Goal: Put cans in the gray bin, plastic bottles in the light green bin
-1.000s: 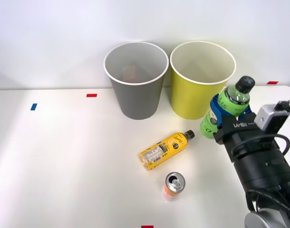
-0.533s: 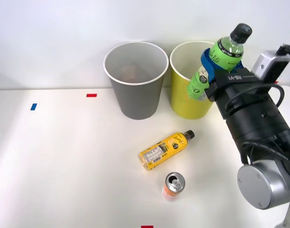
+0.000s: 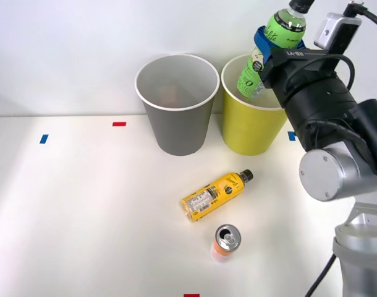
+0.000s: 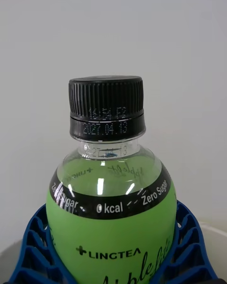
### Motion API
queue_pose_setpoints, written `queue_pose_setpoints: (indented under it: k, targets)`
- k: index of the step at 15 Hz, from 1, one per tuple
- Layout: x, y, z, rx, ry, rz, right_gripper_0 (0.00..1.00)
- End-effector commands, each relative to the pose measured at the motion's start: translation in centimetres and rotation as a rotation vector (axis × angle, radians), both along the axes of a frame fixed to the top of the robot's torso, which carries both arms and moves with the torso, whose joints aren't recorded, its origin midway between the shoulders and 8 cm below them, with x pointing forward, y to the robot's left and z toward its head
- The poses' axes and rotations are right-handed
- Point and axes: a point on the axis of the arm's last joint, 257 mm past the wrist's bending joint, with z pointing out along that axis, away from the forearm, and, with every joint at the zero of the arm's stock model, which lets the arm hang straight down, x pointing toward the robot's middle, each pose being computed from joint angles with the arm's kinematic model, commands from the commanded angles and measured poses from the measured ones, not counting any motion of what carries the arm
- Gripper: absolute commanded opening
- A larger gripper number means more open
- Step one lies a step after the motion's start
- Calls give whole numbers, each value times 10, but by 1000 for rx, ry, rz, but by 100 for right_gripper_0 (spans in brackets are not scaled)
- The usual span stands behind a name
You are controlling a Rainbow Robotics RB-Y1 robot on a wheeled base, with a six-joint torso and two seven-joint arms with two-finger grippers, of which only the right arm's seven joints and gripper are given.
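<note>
green bottle (image 3: 270,46): small, black-capped, apparently empty, so light; smooth, slippery wall, stiff enough; best held at mid-body. held tilted over light green bin (image 3: 238,127) rim, clamped in right pincer (image 3: 269,54), blue fingers (image 4: 29,246) at both flanks. versus one second prior: bottle raised from beside bin to above its mouth. yellow bottle (image 3: 215,195), can (image 3: 225,241) on tabletop (image 3: 83,204), unmoved.

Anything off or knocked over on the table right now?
Only the yellow bottle lies on its side, cap toward the light green bin; no spill. The can and the gray bin stand upright. The right gripper holds the green bottle tilted over the light green bin.
</note>
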Motion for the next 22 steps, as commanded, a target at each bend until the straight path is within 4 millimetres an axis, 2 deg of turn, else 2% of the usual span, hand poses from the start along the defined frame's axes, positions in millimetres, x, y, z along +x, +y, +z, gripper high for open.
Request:
queue_pose_setpoints:
  k: [1, 4, 7, 9, 10, 11, 12, 15, 19, 21, 22]
  targets:
    - [41, 1, 11, -34, -19, -43, 0]
    - [68, -7, 9, -77, -19, -85, 0]
    - [84, -6, 1, -99, 3, -93, 0]
    - [86, -9, 1, -97, 7, -98, 0]
    - [86, -8, 1, -91, 9, -96, 12]
    - [87, -8, -1, -94, 11, -95, 45]
    - [87, -7, -1, -94, 11, -94, 100]
    - [86, -1, -3, -87, 16, -80, 100]
    - [84, -4, -7, -99, 13, -71, 100]
    - [76, -10, -15, -111, -10, -85, 100]
    - [66, -14, -23, -117, -19, -91, 100]
